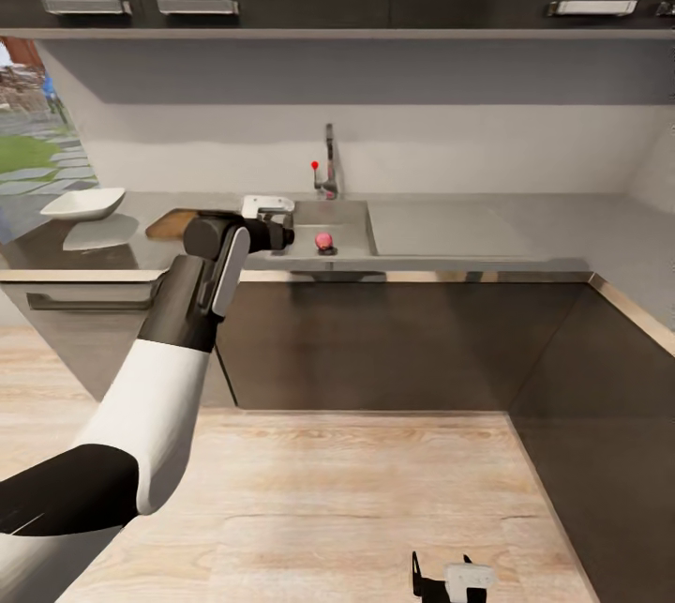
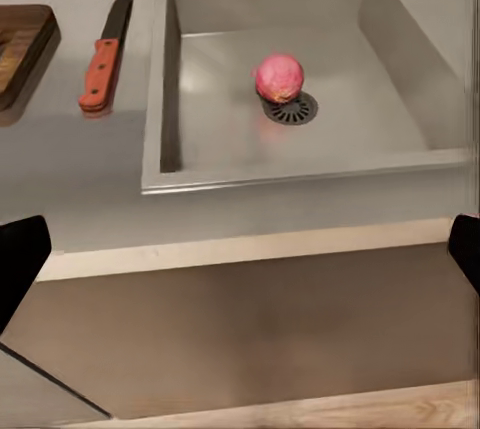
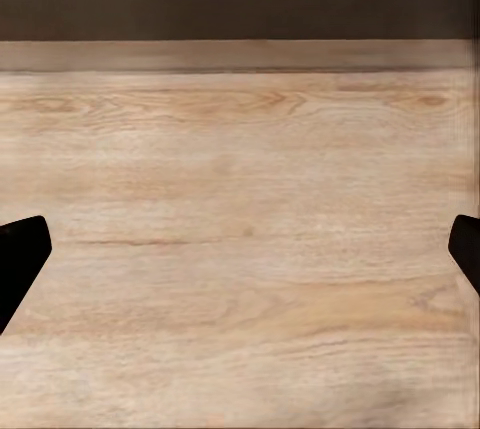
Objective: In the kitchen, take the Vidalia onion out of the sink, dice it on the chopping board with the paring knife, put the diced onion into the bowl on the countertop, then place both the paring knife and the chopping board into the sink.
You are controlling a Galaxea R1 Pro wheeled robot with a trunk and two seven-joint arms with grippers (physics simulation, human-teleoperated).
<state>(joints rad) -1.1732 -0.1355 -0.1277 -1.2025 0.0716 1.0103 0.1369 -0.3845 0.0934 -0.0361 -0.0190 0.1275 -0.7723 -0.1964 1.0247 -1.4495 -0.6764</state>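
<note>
Onion (image 2: 279,78): sits on the sink floor, touching the drain (image 2: 291,107), well off the basin walls; a round thing, so no long axis to speak of.
Sink (image 2: 170,69): set into the counter (image 1: 441,233), tap (image 1: 329,162) at its back edge.
Knife (image 2: 104,57): flat on the counter between the board and the sink's left wall, long axis running front to back, blade toward the wall, red handle toward the front edge.
Board (image 2: 22,49): just left of the knife, ready as the cutting spot.
Bowl (image 1: 84,203): near the counter's left end, well clear of the board.
Left gripper (image 1: 268,206): raised over the counter's front edge beside the sink, fingers spread wide, holding nothing; probably lining up for the onion.
Right gripper (image 1: 442,577): low over the wooden floor (image 3: 240,239), fingers wide apart, empty, seemingly parked.
</note>
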